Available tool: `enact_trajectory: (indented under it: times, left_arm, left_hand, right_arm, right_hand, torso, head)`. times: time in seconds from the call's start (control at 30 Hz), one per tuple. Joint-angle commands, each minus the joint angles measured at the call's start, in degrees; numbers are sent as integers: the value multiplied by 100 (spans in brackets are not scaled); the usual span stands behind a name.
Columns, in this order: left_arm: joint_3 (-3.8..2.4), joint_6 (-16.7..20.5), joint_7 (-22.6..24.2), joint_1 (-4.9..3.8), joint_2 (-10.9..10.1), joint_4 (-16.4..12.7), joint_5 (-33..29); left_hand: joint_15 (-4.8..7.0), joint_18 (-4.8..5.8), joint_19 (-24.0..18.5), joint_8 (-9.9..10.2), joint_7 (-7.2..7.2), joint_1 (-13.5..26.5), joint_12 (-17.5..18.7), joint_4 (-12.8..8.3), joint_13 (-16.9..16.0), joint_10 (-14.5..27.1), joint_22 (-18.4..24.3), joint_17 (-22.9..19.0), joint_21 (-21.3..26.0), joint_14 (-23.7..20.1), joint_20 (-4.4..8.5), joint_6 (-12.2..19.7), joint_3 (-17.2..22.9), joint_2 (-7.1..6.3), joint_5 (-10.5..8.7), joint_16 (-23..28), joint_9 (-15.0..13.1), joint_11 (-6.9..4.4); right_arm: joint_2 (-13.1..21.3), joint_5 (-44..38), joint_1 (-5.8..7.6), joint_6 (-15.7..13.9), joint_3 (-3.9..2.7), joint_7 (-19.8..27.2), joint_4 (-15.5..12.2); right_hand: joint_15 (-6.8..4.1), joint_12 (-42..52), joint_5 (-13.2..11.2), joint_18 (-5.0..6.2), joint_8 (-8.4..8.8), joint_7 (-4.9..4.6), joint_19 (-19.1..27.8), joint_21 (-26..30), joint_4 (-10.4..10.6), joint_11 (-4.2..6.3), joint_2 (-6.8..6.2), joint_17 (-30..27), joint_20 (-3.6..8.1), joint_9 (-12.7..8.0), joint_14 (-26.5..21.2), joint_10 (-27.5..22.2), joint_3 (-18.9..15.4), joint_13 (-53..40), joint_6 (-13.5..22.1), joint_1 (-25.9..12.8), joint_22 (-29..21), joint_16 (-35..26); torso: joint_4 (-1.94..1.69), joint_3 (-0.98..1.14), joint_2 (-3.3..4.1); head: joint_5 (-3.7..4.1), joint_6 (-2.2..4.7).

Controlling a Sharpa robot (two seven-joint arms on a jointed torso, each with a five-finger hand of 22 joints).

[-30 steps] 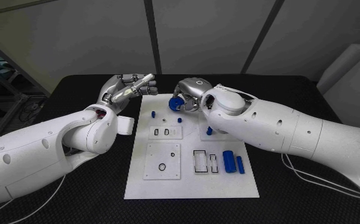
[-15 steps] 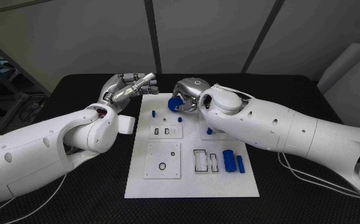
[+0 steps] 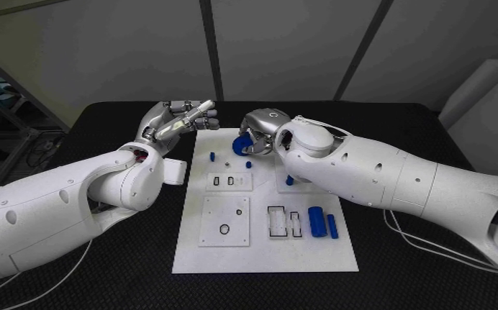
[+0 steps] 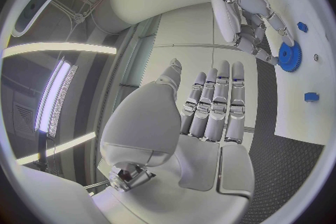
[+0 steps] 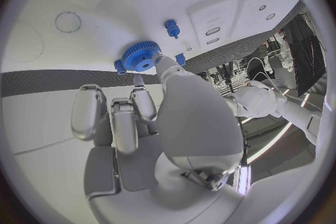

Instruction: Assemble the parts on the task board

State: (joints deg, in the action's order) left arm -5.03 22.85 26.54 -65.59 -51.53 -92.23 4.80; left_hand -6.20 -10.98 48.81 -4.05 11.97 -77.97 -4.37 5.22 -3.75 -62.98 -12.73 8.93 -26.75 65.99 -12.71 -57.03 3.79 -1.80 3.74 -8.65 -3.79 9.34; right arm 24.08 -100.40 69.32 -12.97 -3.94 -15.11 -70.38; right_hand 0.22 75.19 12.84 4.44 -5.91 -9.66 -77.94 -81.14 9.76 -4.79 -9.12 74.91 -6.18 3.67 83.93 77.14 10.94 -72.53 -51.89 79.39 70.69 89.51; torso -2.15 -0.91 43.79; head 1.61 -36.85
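Right wrist view: right hand [image 5: 150,117] pinches a toothed blue gear [image 5: 140,57] (round, centre hole).

task board [image 3: 265,252]: plain white
table [image 3: 415,281]: black, finely textured
gear [image 5: 140,57]: bright blue, toothed rim
pegs [image 3: 323,222]: two, deep blue
small peg [image 5: 171,27]: blue
left hand [image 3: 178,120]: silver
right hand [image 3: 262,124]: silver
arms [image 3: 394,180]: glossy white
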Motion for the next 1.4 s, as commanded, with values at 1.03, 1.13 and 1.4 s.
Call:
enact_trajectory:
  times: [1.03,1.13,1.4]
  left_arm:
    - [-6,-21,-1,-8,-11,6,35]
    - [-6,-19,1,-8,-16,6,35]
    - [-6,-20,7,-7,-28,10,35]
  left_hand:
    - [-12,60,-32,29,35,16,39,-52,-3,16,-10,11,-35,-17,1,-22,-1,49,-24,33,2,-22]
    - [-13,60,-35,32,42,7,42,-63,-1,22,-11,13,-37,-17,1,-17,4,53,-23,38,3,-19]
    - [-14,60,-35,33,43,5,43,-65,-1,22,-11,14,-38,-17,0,-16,5,54,-24,39,3,-18]
  right_arm:
    - [117,320,7,297,6,-50,16]
    - [183,323,6,162,6,-47,-51]
    - [626,386,-29,-911,3,195,-512]
  right_hand:
    - [15,101,753,-49,-19,48,-37,-20,637,35,161,1509,-46,40,607,9,-166,-67,-280,-985,79,49]
    - [14,107,770,-49,-18,48,-37,-20,635,36,157,1509,-46,39,607,15,-160,-74,-281,-981,79,49]
    - [-4,193,953,-59,-24,70,-77,-50,533,60,106,1509,-32,40,607,103,-30,-168,-350,-790,136,49]
  torso:
    - [-2,4,-2]
    - [0,6,0]
    - [10,7,-7]
  head:
    - [15,0]
    - [12,5]
    - [5,19]
